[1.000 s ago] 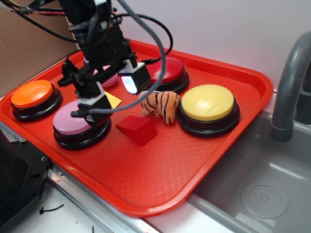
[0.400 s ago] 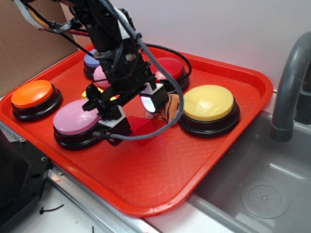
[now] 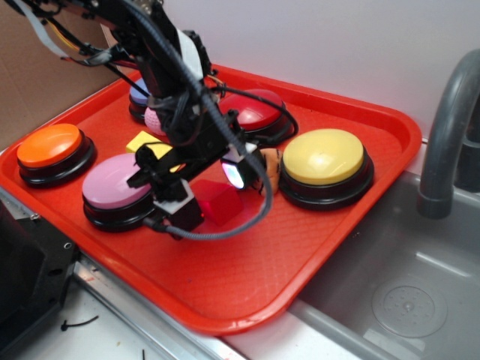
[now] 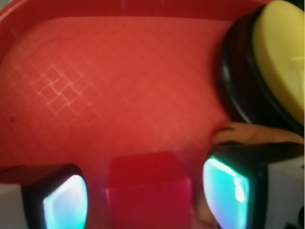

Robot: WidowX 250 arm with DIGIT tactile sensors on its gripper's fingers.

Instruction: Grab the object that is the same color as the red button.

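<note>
The small red wedge block (image 3: 217,202) lies on the red tray (image 3: 315,247), in front of the striped plush tiger (image 3: 271,166). My gripper (image 3: 211,196) has come down over it and stands open, one finger on each side. In the wrist view the red wedge block (image 4: 147,188) sits between the two glowing pads (image 4: 64,202), with small gaps on both sides. The red button (image 3: 255,111) stands at the back of the tray, partly behind the arm.
A yellow button (image 3: 324,159) is to the right, a pink button (image 3: 112,184) to the left and an orange button (image 3: 51,146) at far left. A flat yellow block (image 3: 146,142) lies behind the pink button. A sink and grey faucet (image 3: 450,127) are at the right.
My gripper moved almost straight down until its open fingers straddle the red wedge block. The block has not moved.
</note>
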